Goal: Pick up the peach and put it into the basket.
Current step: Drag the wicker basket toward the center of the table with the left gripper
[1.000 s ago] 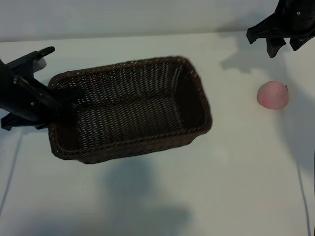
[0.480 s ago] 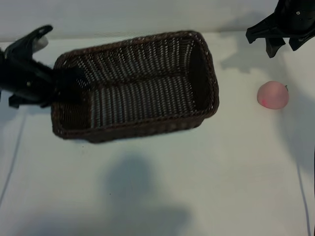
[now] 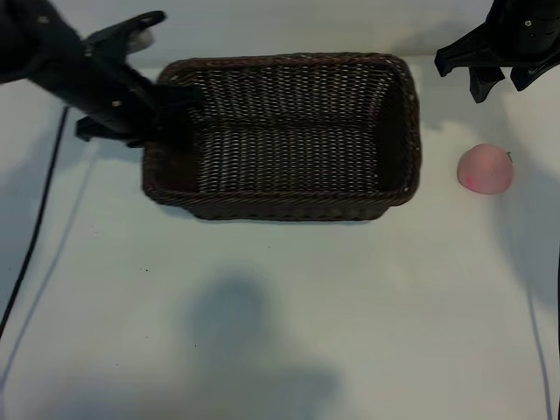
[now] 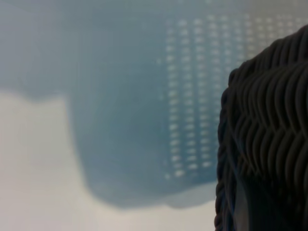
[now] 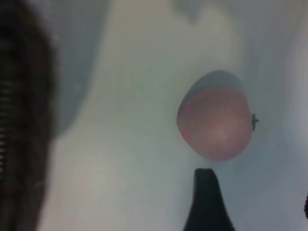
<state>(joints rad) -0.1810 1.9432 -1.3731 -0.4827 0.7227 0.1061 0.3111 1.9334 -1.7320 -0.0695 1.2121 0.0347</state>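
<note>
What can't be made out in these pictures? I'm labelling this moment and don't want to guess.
- Left gripper: in the exterior view its fingertips merge with the dark basket rim; the left wrist view shows mostly shadowed table and wicker.
- Right gripper: cut off by the exterior view's top edge; in the right wrist view only one finger tip shows.
- Peach: its underside is hidden against the table.

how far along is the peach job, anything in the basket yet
Nothing is in the basket yet. Done: none of the placing; the peach sits on the table, beside the basket's right end, untouched. In hand: the left gripper is closed on the basket's left rim, holding it. The right gripper hangs open above the peach. Left: lower, grasp the peach, carry it over, drop it in.
</note>
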